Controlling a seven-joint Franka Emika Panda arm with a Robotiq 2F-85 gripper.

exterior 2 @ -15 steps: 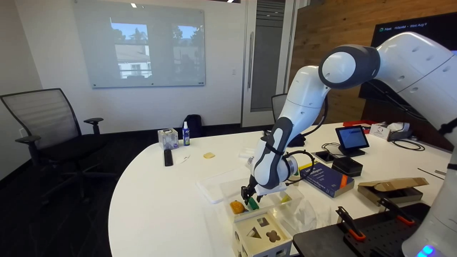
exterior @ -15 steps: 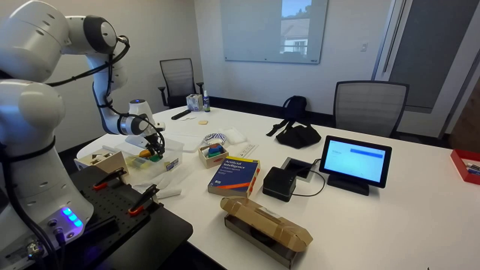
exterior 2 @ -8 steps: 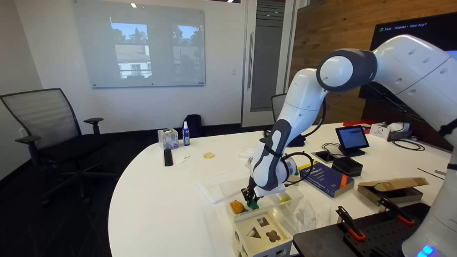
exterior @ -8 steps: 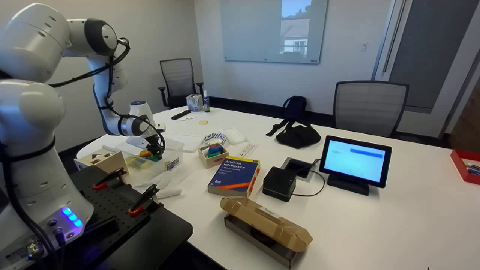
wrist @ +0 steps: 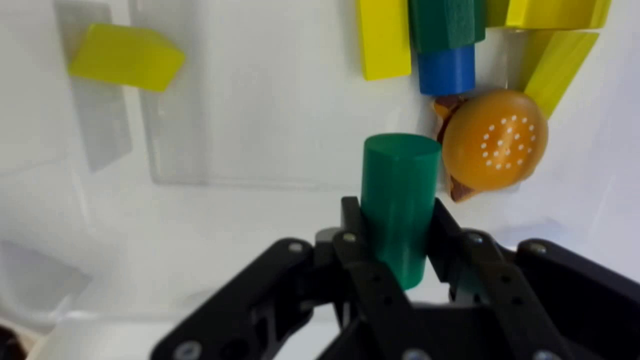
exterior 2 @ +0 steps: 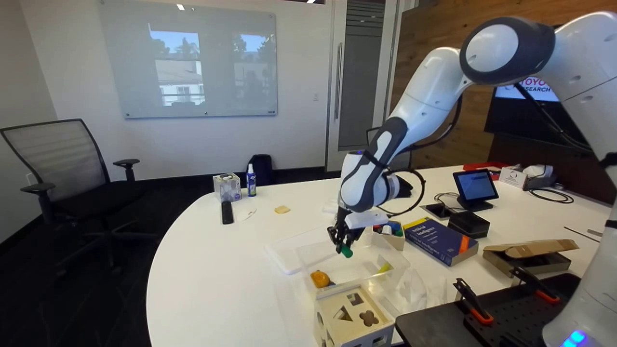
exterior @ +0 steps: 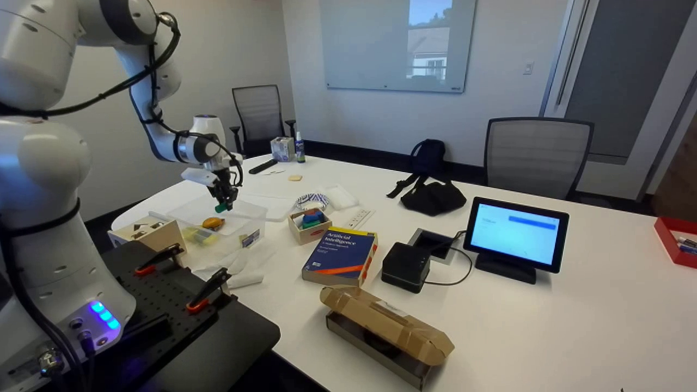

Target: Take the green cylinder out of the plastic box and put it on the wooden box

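The green cylinder (wrist: 400, 215) is held between the fingertips of my gripper (wrist: 395, 205), with its far end sticking out past them. In both exterior views the green cylinder (exterior: 220, 208) (exterior 2: 347, 251) hangs tilted under the gripper (exterior: 224, 197) (exterior 2: 342, 239), raised above the plastic box (exterior: 254, 219) (exterior 2: 349, 272). The clear plastic box still holds an orange burger toy (wrist: 495, 142) (exterior 2: 319, 278), several yellow blocks (wrist: 386, 40), a dark green block (wrist: 447, 22) and a blue piece (wrist: 446, 70). The wooden box (exterior 2: 332, 307) (exterior: 170, 239), with cut-out shapes in its top, stands right beside the plastic box.
A small open wooden box (exterior: 309, 234) of coloured blocks and a thick blue book (exterior: 340, 256) (exterior 2: 441, 241) lie on the other side of the plastic box. Crumpled clear plastic (exterior: 239, 267) lies near the black mounting plate with clamps (exterior: 209, 291).
A second ago the gripper was open around the green cylinder inside the plastic box. It closed on it, then rose with it; the arm is now higher. The other objects look unmoved.
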